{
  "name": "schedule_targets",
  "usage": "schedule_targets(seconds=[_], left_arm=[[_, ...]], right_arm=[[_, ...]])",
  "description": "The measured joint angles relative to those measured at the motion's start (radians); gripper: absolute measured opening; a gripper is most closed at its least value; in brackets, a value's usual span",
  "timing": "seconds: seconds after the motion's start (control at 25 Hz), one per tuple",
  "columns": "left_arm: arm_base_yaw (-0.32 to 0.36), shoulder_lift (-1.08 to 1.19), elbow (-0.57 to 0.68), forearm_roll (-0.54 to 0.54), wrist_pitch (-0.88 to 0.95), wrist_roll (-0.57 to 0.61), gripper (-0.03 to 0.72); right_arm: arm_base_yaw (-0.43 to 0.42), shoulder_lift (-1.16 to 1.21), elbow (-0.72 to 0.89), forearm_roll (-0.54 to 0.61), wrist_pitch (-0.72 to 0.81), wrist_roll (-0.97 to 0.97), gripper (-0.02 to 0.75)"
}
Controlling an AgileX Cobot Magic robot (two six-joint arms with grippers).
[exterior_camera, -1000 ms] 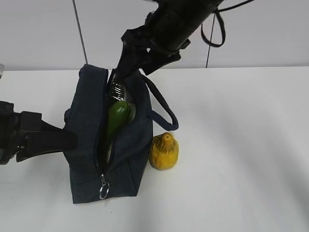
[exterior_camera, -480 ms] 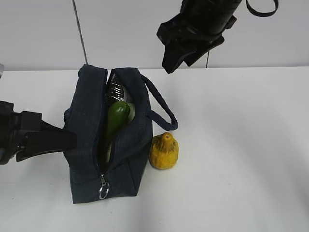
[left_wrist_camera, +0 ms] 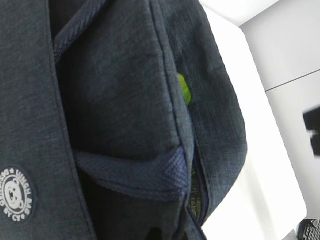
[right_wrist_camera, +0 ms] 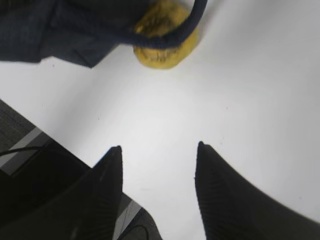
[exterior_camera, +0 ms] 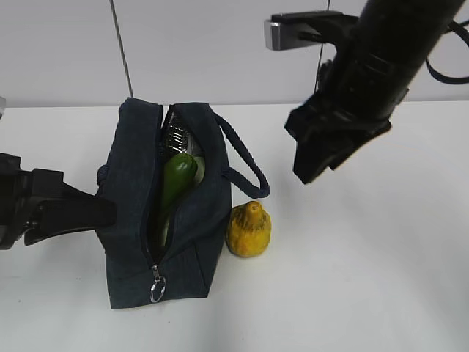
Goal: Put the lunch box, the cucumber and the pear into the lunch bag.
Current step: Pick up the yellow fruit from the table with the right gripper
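Exterior view: the lunch bag [exterior_camera: 165,220] stands unzipped on the tabletop [exterior_camera: 366,279], the cucumber [exterior_camera: 176,180] inside it, the pear [exterior_camera: 248,229] just beside it.

Left wrist view: bag fabric fills the frame; left jaws together.

Right wrist view: the right gripper [right_wrist_camera: 157,150] hangs with jaws apart, empty.

Lunch bag [exterior_camera: 132,198] dark navy; cucumber [exterior_camera: 176,180] green; pear [exterior_camera: 249,229] yellow-orange.

The cucumber [exterior_camera: 176,185] is mostly concealed inside the lunch bag [exterior_camera: 132,220]. The pear [right_wrist_camera: 165,37] is cut by the frame edge, crossed by the strap [right_wrist_camera: 175,35]. The left end effector is visible at the side of the bag.
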Motion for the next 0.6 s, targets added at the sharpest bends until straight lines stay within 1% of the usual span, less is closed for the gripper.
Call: schedule_targets(seconds=[0.08, 0.24, 0.4, 0.6], left_arm=[[0.000, 0.000, 0.000, 0.000, 0.000, 0.000, -0.015], [0.000, 0.000, 0.000, 0.000, -0.001, 0.000, -0.015], [0.000, 0.000, 0.000, 0.000, -0.002, 0.000, -0.015], [0.000, 0.000, 0.000, 0.000, -0.002, 0.000, -0.015]], right_arm=[[0.000, -0.045, 0.088, 0.007, -0.015, 0.000, 0.377], [0.000, -0.138, 0.257, 0.059, -0.153, -0.045, 0.377], [0.000, -0.201, 0.403, 0.176, -0.321, -0.158, 0.377], [0.000, -0.219, 0.576, 0.369, -0.565, -0.347, 0.373]])
